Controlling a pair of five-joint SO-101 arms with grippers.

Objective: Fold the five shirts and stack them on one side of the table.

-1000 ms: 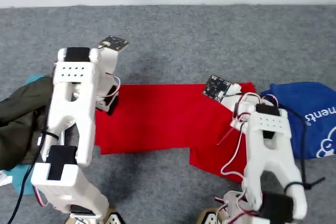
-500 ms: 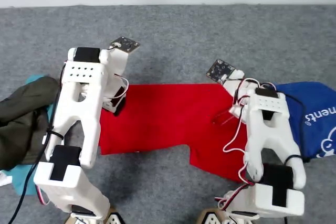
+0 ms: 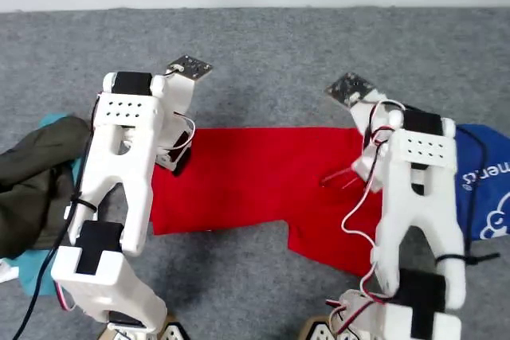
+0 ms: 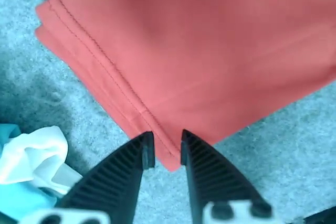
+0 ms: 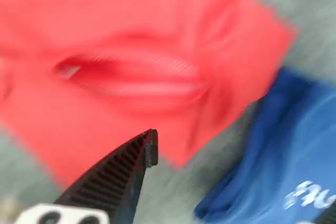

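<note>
Can't see the red shirt (image 3: pixel 255 181) whole, with its ends covered by the left arm (image 3: pixel 119 165) and right arm (image 3: pixel 418 197). Lose the blue shirt (image 3: pixel 488 149) and green shirt (image 3: pixel 28 189) past the picture's sides. Can't make out cloth detail through the right wrist view's blur, with one jaw almost off-frame.

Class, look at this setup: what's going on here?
Two robot arms are working on a red fabric shirt lying on the grey carpeted table. The left end effector sits at one corner; the right end effector, open, hangs over the opposite end, next to a blue fabric shirt.
</note>
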